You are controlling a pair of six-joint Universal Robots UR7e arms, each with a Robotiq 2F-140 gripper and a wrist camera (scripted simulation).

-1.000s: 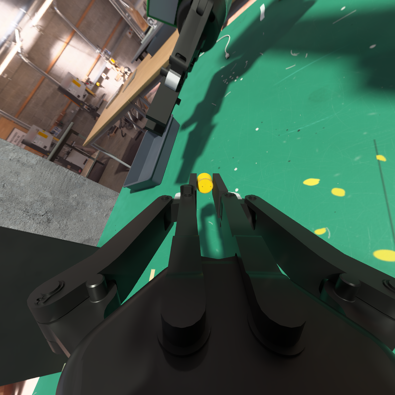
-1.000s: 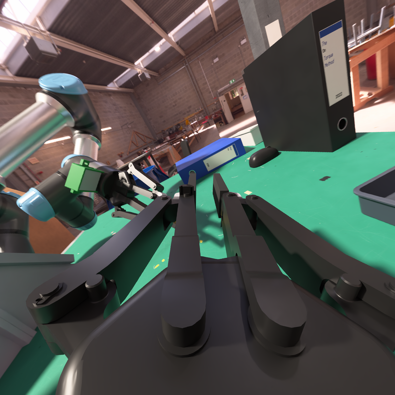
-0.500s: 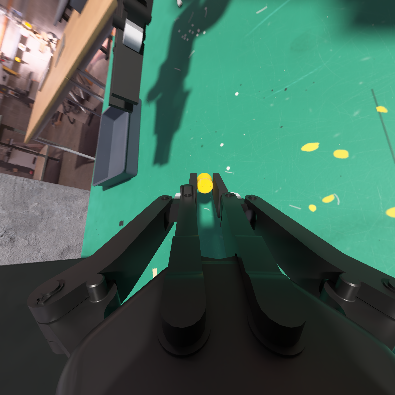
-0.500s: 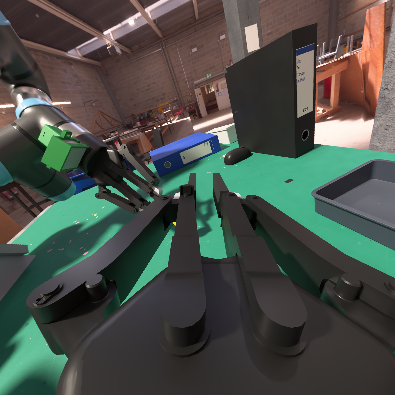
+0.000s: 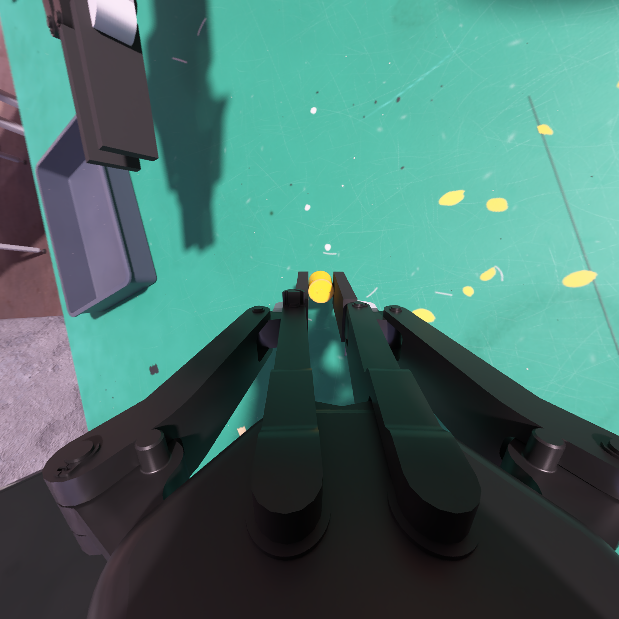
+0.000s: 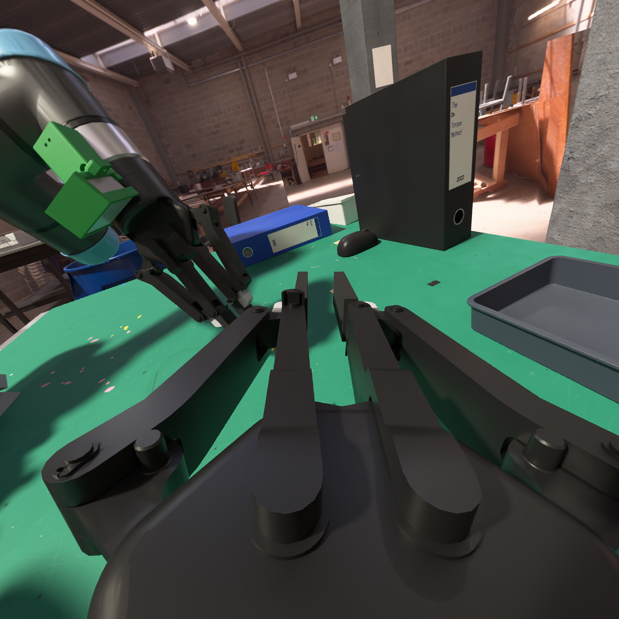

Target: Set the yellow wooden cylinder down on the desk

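Note:
A small yellow wooden cylinder [image 5: 320, 290] lies on its side between the fingertips of my left gripper [image 5: 320, 278], which is shut on it. The gripper points steeply down at the green desk [image 5: 402, 167] and holds the cylinder above it; a shadow falls just below. My right gripper [image 6: 320, 279] has a narrow gap between its fingers with nothing in it, low over the desk. In the right wrist view the left gripper [image 6: 227, 311] reaches down just left of my right fingers, and the cylinder is hidden there.
A grey tray [image 5: 90, 234] lies at the desk's left edge, also at the right in the right wrist view [image 6: 552, 318]. A black binder [image 6: 412, 160], a blue binder [image 6: 278, 231] and a black mouse [image 6: 356, 242] are at the back. Yellow spots [image 5: 451, 197] mark the desk.
My left gripper has tilted further down towards the desk and come lower, still holding the cylinder. In the right wrist view the left arm has come closer and the view has levelled.

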